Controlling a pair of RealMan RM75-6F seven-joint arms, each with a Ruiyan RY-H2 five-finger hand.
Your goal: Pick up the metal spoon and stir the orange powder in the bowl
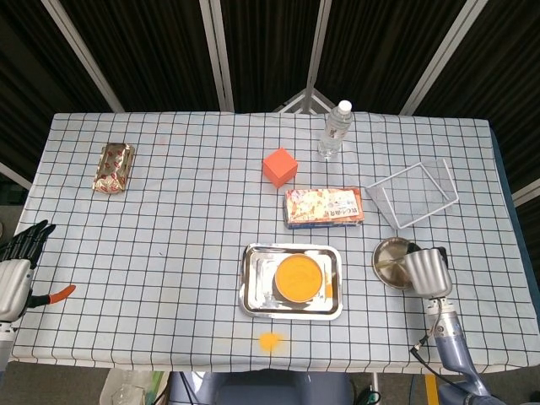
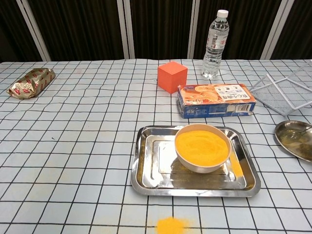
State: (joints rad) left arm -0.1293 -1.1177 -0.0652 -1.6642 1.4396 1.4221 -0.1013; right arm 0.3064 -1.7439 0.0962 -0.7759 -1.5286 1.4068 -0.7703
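Metal spoon unseen; robot hand (image 1: 427, 271) beside plate (image 1: 388, 260)

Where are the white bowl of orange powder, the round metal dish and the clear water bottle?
white bowl of orange powder (image 2: 202, 146), chest view, on the powder surface.
round metal dish (image 1: 391, 261), head view, on its bare inner face.
clear water bottle (image 2: 215, 46), chest view, on its labelled body.

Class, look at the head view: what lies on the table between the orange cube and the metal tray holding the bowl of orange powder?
The snack box lies between the orange cube and the metal tray, slightly to the right of the line. The head view shows it; the chest view agrees.
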